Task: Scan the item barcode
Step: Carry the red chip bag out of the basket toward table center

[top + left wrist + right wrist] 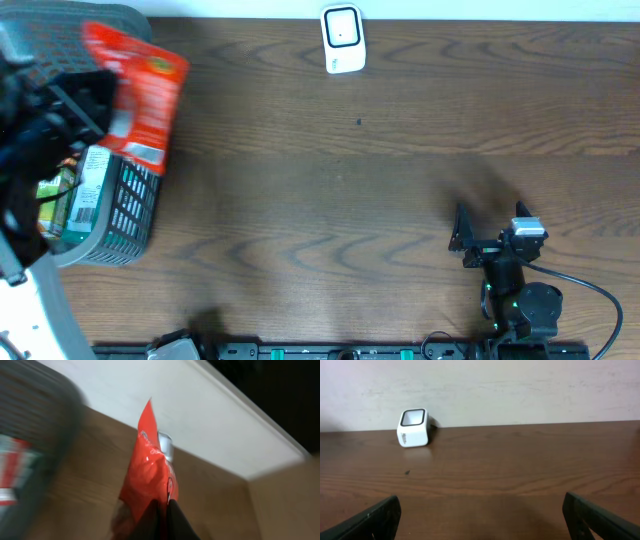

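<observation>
Left fingers (177, 522) pinch one edge of the red packet (150, 470), which I see raised over the rim of the grey basket (130, 215) at the left end of the desk (330, 180). Well apart from it sits the white scanner (342, 40) (against the far edge). Right fingers (370, 520) are spread wide, low over the desk.

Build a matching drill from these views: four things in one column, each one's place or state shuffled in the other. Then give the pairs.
1. red packet
2. white scanner
3. grey basket
4. right tool

A. jaws open, nothing held
B. left end of the table
C. pinched in the left tool
D. far edge of the table

Pairs: 1-C, 2-D, 3-B, 4-A
</observation>
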You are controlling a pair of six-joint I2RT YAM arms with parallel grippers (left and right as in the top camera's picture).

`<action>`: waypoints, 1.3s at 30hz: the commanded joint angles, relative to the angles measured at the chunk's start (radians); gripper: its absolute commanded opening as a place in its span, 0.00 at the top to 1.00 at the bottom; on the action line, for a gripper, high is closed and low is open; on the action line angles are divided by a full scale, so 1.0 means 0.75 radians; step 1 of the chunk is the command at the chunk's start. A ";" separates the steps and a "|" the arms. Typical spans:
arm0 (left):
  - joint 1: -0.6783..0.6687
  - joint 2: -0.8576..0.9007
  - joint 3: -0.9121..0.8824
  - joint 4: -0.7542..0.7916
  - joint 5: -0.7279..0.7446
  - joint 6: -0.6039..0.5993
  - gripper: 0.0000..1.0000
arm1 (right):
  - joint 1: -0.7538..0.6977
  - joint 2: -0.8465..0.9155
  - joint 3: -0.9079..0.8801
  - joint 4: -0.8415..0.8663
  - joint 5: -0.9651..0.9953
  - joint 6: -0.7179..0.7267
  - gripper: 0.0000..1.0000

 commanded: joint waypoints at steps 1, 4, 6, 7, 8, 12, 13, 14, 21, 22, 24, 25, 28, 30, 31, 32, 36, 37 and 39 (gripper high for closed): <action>-0.177 0.038 -0.037 0.004 0.090 0.017 0.93 | 0.013 -0.007 -0.002 -0.005 0.003 -0.003 0.01; -0.346 0.083 -0.094 0.005 -0.011 0.025 0.93 | 0.013 -0.007 -0.002 -0.005 0.003 -0.003 0.01; -0.465 0.125 -0.140 0.015 -0.102 0.025 0.93 | 0.013 -0.007 -0.002 -0.005 0.003 -0.003 0.01; -0.522 0.150 -0.161 0.026 -0.144 0.025 0.93 | 0.013 -0.007 -0.002 -0.005 0.003 -0.003 0.01; -0.569 0.172 -0.179 0.041 -0.173 0.025 0.93 | 0.013 -0.007 -0.002 -0.005 0.003 -0.003 0.01; -0.767 0.300 -0.246 0.129 -0.270 0.024 0.93 | 0.013 -0.007 -0.002 -0.005 0.003 -0.003 0.01; -0.809 0.340 -0.254 0.143 -0.296 0.024 0.93 | 0.013 -0.007 -0.002 -0.005 0.003 -0.003 0.01; -0.845 0.378 -0.259 0.155 -0.323 0.024 0.93 | 0.013 -0.007 -0.002 -0.005 0.003 -0.003 0.01; -0.980 0.603 -0.260 0.212 -0.478 0.076 0.91 | 0.013 -0.007 -0.002 -0.005 0.003 -0.003 0.01; -0.990 0.618 -0.260 0.215 -0.478 0.111 0.86 | 0.013 -0.007 -0.002 -0.005 0.003 -0.003 0.01; -1.014 0.642 -0.260 0.213 -0.519 0.193 0.58 | 0.013 -0.007 -0.002 -0.005 0.003 -0.003 0.01; -1.024 0.652 -0.260 0.203 -0.563 0.228 0.50 | 0.013 -0.007 -0.002 -0.005 0.003 -0.003 0.01; -1.042 0.664 -0.260 0.158 -0.739 0.286 0.36 | 0.013 -0.007 -0.002 -0.005 0.003 -0.003 0.01; -1.038 0.670 -0.260 0.126 -0.862 0.285 0.36 | 0.013 -0.007 -0.002 -0.005 0.003 -0.003 0.01; -1.030 0.676 -0.260 0.115 -0.905 0.285 0.36 | 0.013 -0.007 -0.002 -0.005 0.003 -0.003 0.01; -1.021 0.682 -0.262 0.108 -0.916 0.286 0.36 | 0.013 -0.007 -0.002 -0.005 0.003 -0.003 0.01; -1.009 0.722 -0.291 0.113 -0.874 0.316 0.30 | 0.013 -0.007 -0.002 -0.005 0.003 -0.003 0.01; -1.009 0.745 -0.309 0.116 -0.871 0.380 0.28 | 0.013 -0.007 -0.002 -0.005 0.003 -0.003 0.01; -1.005 0.778 -0.318 0.115 -0.871 0.430 0.28 | 0.013 -0.007 -0.002 -0.005 0.003 -0.003 0.01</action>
